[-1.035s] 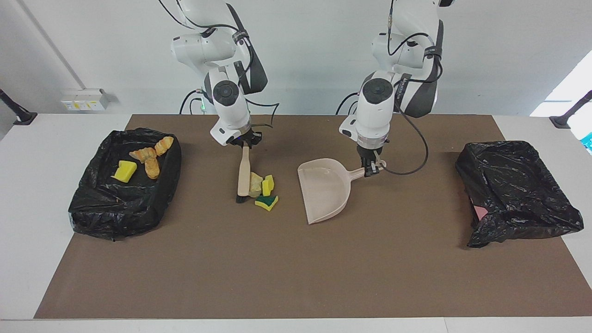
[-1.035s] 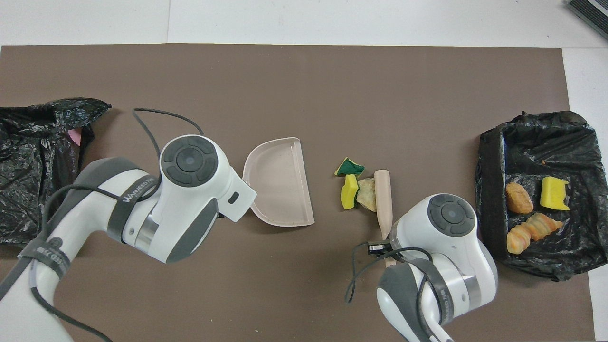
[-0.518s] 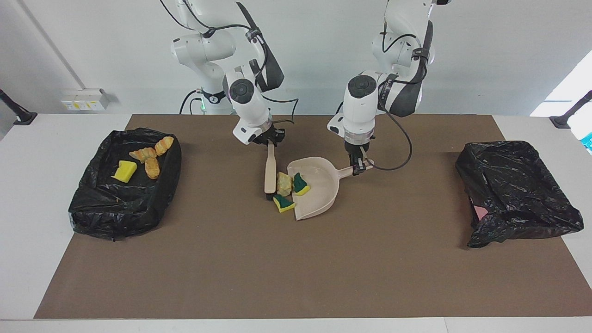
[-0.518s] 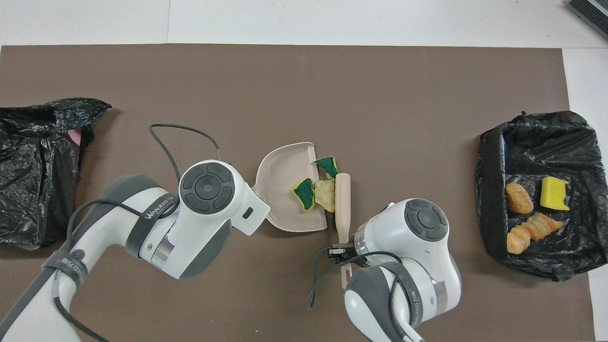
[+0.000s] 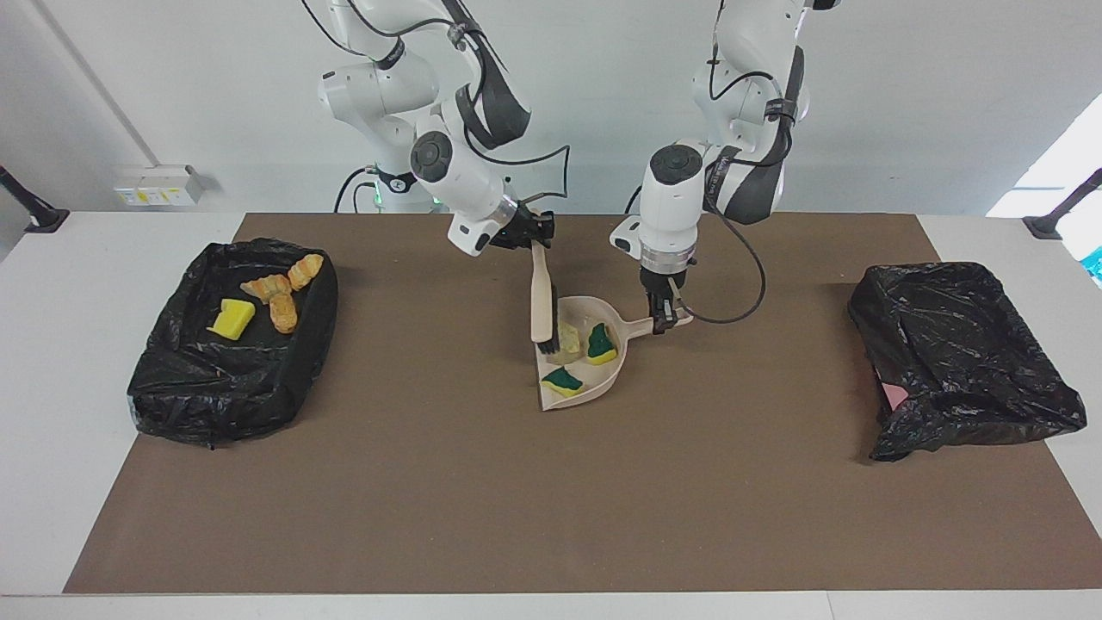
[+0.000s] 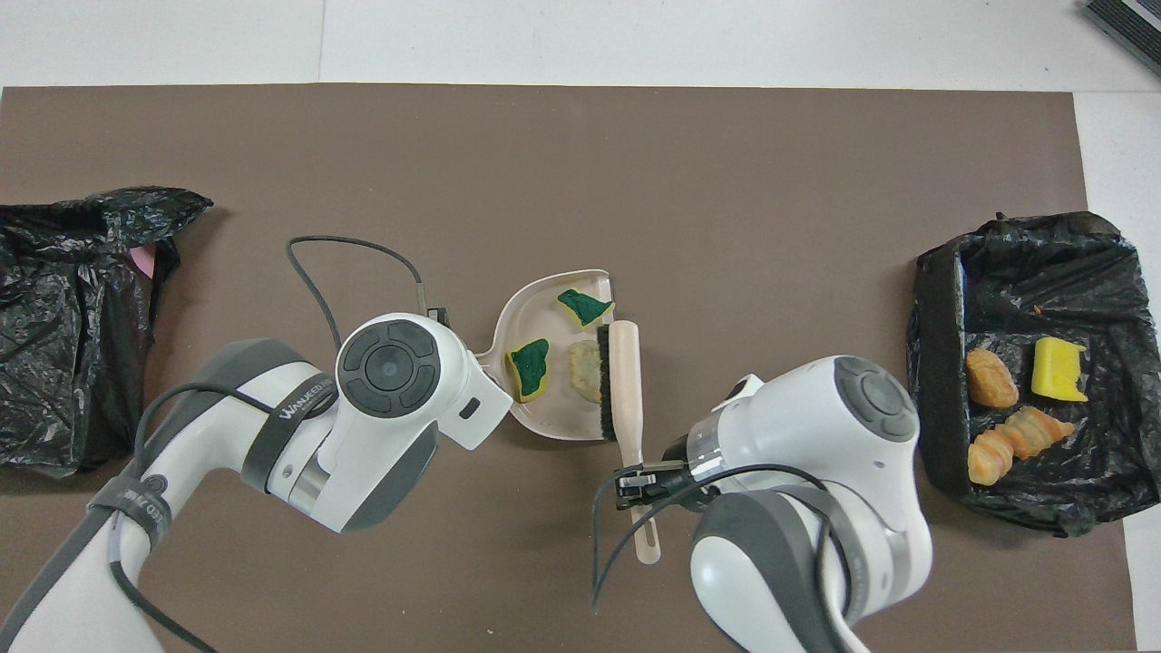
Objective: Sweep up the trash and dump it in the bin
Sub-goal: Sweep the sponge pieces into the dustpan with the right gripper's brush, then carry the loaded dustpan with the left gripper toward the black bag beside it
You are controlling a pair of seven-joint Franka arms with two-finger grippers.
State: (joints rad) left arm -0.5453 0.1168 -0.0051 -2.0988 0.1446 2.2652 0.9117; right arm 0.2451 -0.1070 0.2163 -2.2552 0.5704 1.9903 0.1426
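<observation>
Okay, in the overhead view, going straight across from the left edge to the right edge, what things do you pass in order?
Closed black bag → left arm → beige dustpan holding three scraps → brush at the dustpan's mouth → right arm → open black-lined bin holding four scraps.

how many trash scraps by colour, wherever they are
green-backed sponge pieces in the dustpan: 2
pale beige lump in the dustpan: 1
yellow sponge chunk in the open bin: 1
orange-brown bread-like pieces in the open bin: 3
total: 7
</observation>
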